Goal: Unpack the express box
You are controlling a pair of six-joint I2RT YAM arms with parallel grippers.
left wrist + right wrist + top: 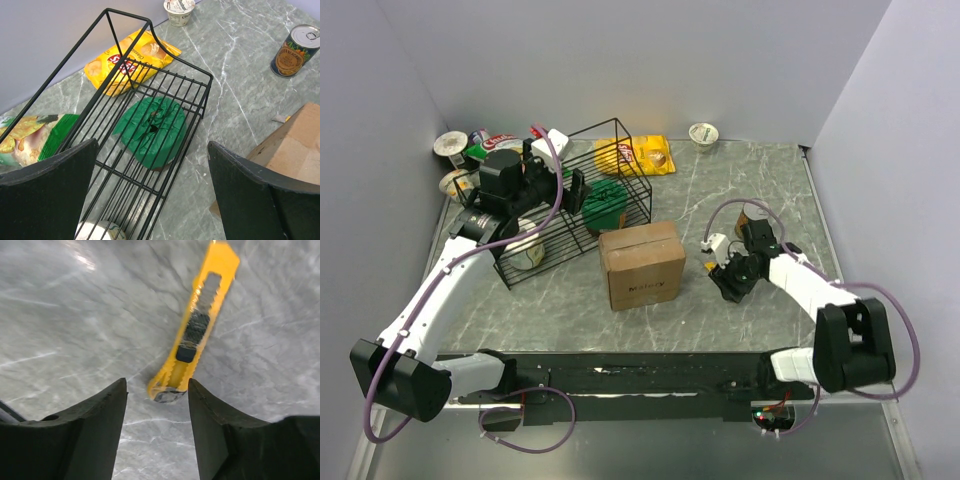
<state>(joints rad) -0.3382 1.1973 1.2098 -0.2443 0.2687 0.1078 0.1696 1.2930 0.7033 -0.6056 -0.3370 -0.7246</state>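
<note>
Hovering over the wire basket (165,75), the left tool (152,145) gapes wide and empty. The express box (642,265) sits just to its right, flaps closed. The right tool (157,382) has jaws parted, gripping nothing. The yellow knife (197,325) lies on the table (75,315), its near end between the fingers and its long axis running ahead. The box is to this tool's left.

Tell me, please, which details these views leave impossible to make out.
- Express box: the left wrist view cuts the box off at the right edge.
- Yellow utility knife: the right wrist view is blurred, so whether the blade is out is unclear.
- Cups at back left: in the top external view they are partly hidden behind the left arm.
</note>
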